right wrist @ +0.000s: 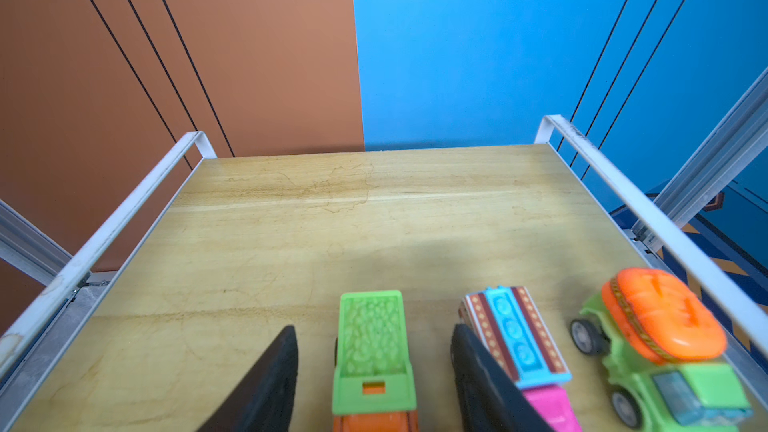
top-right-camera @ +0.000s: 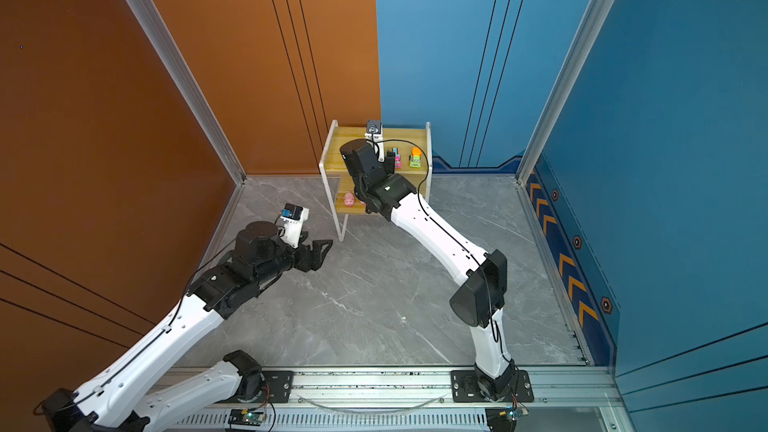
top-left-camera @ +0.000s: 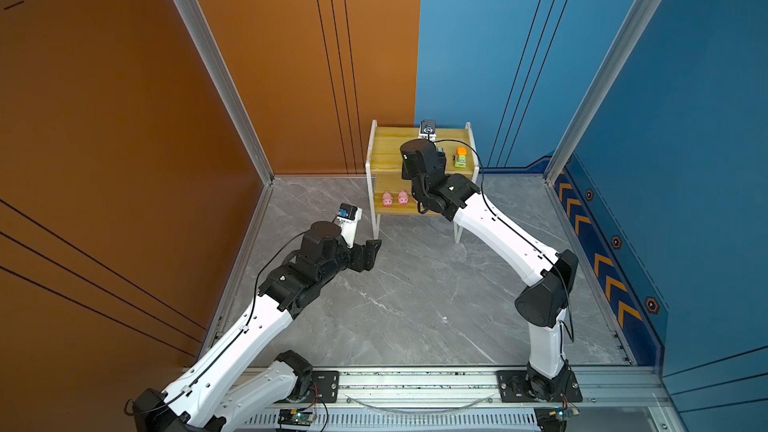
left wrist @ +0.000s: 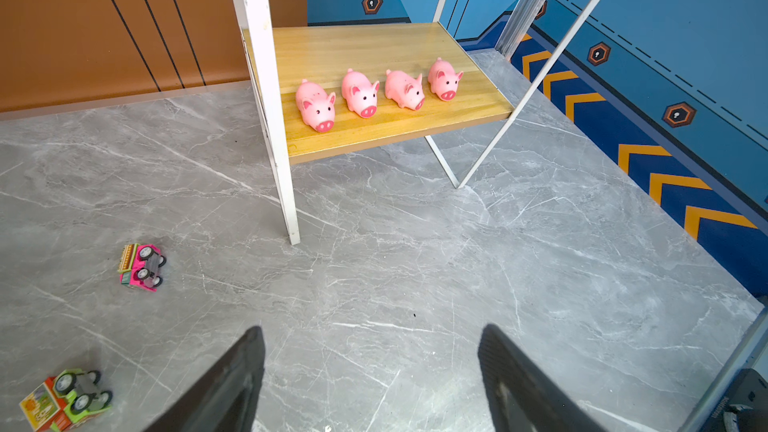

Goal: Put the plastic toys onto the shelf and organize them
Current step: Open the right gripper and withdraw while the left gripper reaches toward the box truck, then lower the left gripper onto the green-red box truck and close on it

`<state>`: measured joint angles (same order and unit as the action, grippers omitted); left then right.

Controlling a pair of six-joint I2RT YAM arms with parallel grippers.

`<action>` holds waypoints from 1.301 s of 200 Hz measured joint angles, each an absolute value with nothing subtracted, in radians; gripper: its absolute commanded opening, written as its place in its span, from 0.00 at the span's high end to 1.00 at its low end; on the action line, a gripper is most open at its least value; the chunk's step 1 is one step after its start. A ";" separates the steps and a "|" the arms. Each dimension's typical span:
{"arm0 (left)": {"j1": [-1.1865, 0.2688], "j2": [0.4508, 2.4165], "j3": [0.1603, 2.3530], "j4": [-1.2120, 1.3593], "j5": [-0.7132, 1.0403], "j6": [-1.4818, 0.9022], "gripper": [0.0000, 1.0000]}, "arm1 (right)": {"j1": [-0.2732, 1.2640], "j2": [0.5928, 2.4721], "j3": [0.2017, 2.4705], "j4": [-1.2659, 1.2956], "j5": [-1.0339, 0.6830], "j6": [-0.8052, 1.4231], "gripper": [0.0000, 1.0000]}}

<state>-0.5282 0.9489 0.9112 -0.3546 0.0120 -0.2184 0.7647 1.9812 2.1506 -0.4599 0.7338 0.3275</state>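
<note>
Letting go of the green-backed car [right wrist: 372, 367] on the top board [right wrist: 332, 222] of the shelf [right wrist: 623, 181], the right tool [right wrist: 374, 329] is standing open around it and is probably needing a straight retreat next, while the wide-open left tool [left wrist: 372, 330] is hovering near the tipped pink car [left wrist: 141, 268] on the table [left wrist: 415, 284].

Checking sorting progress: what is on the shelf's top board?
Three in a row: a green-bed truck inside the open right claw, a blue-roofed pink car, an orange-topped green car. A claw finger covers the pink car's side.
</note>
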 measured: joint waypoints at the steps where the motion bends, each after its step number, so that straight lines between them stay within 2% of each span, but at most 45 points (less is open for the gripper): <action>1: -0.528 0.949 0.911 -0.355 0.012 -0.219 0.18 | 0.765 1.981 2.151 -0.459 0.734 0.326 0.38; 40: -0.498 0.962 0.911 -0.354 0.022 -0.236 0.18 | 0.791 1.965 2.150 -0.423 0.720 0.266 0.33; 73: -0.435 0.989 0.909 -0.349 0.036 -0.263 0.18 | 0.856 1.837 2.046 -0.312 0.706 0.152 0.27; 137: -0.172 1.135 0.907 -0.356 -0.016 -0.373 0.18 | 0.961 1.275 1.439 -0.045 0.578 0.048 0.25; 163: -0.044 1.248 0.907 -0.380 -0.056 -0.432 0.19 | 0.995 1.139 1.185 -0.006 0.507 0.065 0.25; 190: 0.065 1.382 0.929 -0.421 -0.073 -0.469 0.20 | 1.040 1.108 0.962 0.017 0.443 0.109 0.25; 213: 0.093 1.451 0.958 -0.453 -0.099 -0.469 0.20 | 1.066 1.109 0.833 0.039 0.392 0.149 0.25; 260: 0.104 1.534 0.992 -0.484 -0.151 -0.468 0.20 | 1.079 1.138 0.735 0.170 0.308 0.204 0.25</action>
<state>0.1036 1.5337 0.9924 -0.4843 -0.1513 -0.4679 1.0790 1.1381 0.7353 0.1699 0.3080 0.2043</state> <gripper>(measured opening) 0.803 0.749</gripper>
